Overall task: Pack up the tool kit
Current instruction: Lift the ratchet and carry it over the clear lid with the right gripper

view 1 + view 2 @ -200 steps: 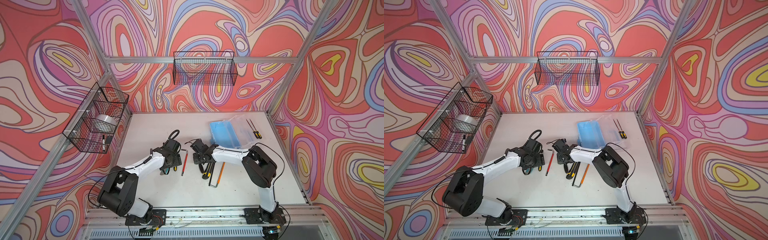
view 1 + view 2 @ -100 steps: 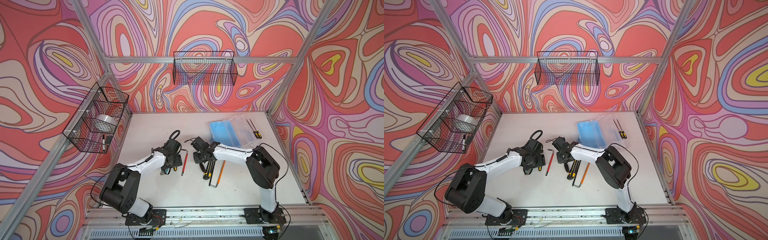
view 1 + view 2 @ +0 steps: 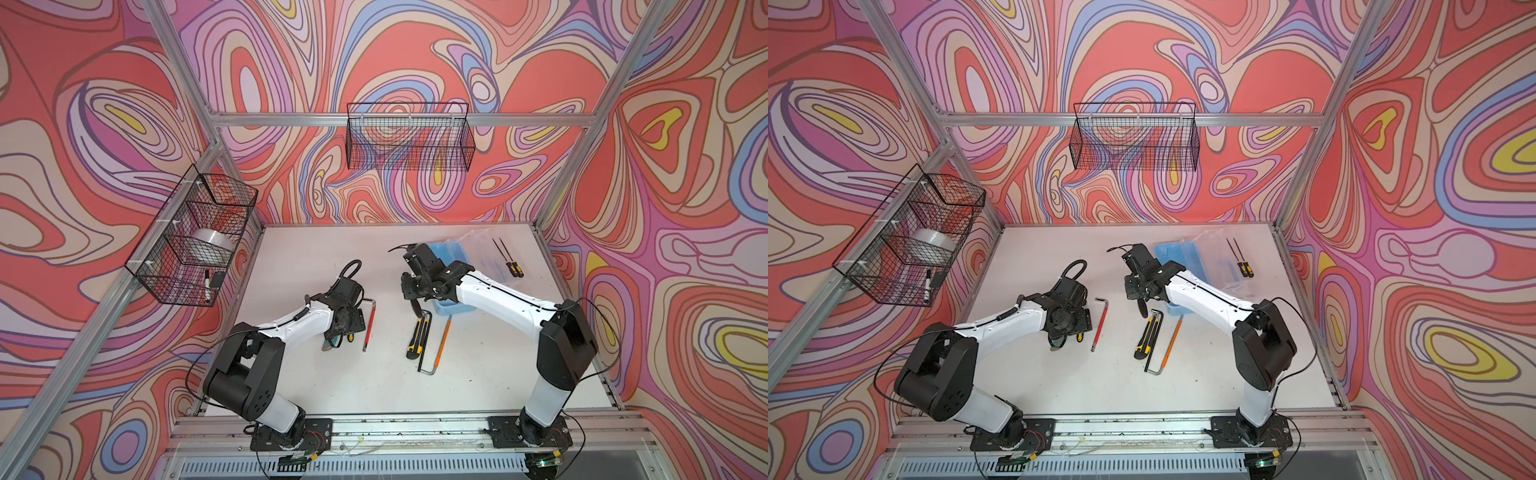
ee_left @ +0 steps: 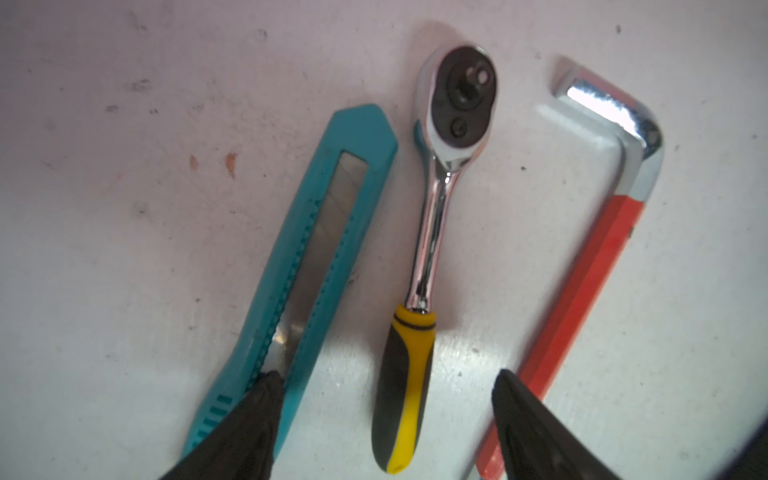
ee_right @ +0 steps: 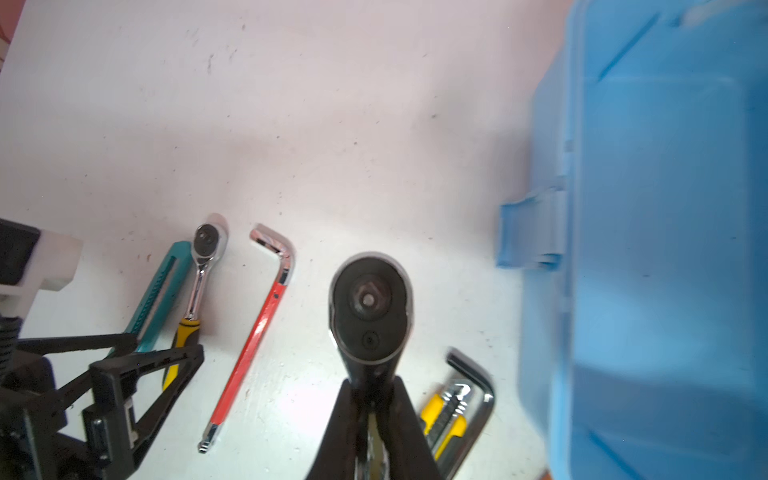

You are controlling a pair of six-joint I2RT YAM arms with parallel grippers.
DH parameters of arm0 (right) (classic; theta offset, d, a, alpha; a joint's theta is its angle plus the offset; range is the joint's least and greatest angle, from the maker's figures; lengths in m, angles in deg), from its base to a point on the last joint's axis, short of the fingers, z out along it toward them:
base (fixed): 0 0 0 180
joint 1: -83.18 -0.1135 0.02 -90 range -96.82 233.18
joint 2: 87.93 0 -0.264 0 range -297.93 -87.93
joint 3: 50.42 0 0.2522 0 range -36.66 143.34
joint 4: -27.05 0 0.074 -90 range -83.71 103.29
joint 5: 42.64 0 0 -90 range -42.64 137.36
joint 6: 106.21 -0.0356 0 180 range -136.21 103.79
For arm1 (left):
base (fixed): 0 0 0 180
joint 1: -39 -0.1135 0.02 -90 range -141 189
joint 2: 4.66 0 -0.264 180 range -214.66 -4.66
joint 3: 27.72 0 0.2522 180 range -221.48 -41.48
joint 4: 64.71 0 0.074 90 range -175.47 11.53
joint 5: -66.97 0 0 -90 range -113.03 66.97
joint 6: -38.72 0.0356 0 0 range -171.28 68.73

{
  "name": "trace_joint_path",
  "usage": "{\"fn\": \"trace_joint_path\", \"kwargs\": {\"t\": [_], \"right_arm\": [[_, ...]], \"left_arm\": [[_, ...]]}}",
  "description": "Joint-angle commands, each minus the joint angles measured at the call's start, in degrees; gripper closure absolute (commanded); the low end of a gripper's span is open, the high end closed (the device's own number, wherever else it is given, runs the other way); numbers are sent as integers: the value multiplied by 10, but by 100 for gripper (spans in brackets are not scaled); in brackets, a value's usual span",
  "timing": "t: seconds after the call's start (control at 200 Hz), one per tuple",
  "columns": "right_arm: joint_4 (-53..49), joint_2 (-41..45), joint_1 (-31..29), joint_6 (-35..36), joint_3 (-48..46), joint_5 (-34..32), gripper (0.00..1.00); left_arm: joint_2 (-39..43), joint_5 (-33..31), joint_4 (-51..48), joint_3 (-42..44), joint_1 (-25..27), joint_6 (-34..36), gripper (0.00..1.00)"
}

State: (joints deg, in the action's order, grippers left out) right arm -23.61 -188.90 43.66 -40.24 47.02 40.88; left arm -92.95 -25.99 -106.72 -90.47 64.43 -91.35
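Note:
The light-blue case (image 3: 451,253) lies open at the back right, its clear lid (image 3: 486,253) beside it; the right wrist view shows the case (image 5: 665,249) close by. My right gripper (image 5: 370,386) is shut on a black-headed ratchet (image 5: 370,307) and holds it above the table beside the case. In a top view this ratchet (image 3: 415,309) hangs below the right gripper (image 3: 417,291). My left gripper (image 4: 386,399) is open, low over the table. Its fingers (image 4: 257,415) stand either side of the yellow-black handle of a chrome ratchet (image 4: 432,232) without touching it.
A teal cutter (image 4: 307,266) and a red hex key (image 4: 582,291) flank the chrome ratchet. A yellow-black cutter (image 3: 415,340), a black hex key (image 3: 428,353) and an orange stick (image 3: 444,340) lie mid-table. Two screwdrivers (image 3: 509,262) lie at the back right. Wire baskets (image 3: 409,141) hang on the walls.
My right arm has risen and shifted a little toward the case with the ratchet in its grip. The left arm has stayed over the chrome ratchet.

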Motion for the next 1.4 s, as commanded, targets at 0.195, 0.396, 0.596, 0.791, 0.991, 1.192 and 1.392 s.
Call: {"fn": "trace_joint_path", "kwargs": {"t": [0.195, 0.396, 0.596, 0.791, 0.991, 1.192, 1.392], "right_arm": [[-31, 83, 115, 97, 2, -53, 100], [-27, 92, 186, 144, 2, -48, 100], [-6, 90, 256, 203, 4, -48, 100], [21, 82, 307, 251, 2, -31, 100], [49, 55, 335, 297, -1, -25, 100], [80, 22, 348, 316, 2, -5, 100], [98, -2, 352, 315, 1, 19, 100]], "left_arm": [[-26, 3, -6, -28, 5, 11, 22], [-41, -1, -13, -43, 14, 16, 23], [-41, -8, -17, -45, 18, 16, 23], [-35, -10, -17, -46, 19, 16, 23], [-31, -11, -17, -48, 20, 15, 23], [-29, -12, -18, -46, 21, 16, 23], [-29, -11, -16, -44, 21, 14, 23]]}}
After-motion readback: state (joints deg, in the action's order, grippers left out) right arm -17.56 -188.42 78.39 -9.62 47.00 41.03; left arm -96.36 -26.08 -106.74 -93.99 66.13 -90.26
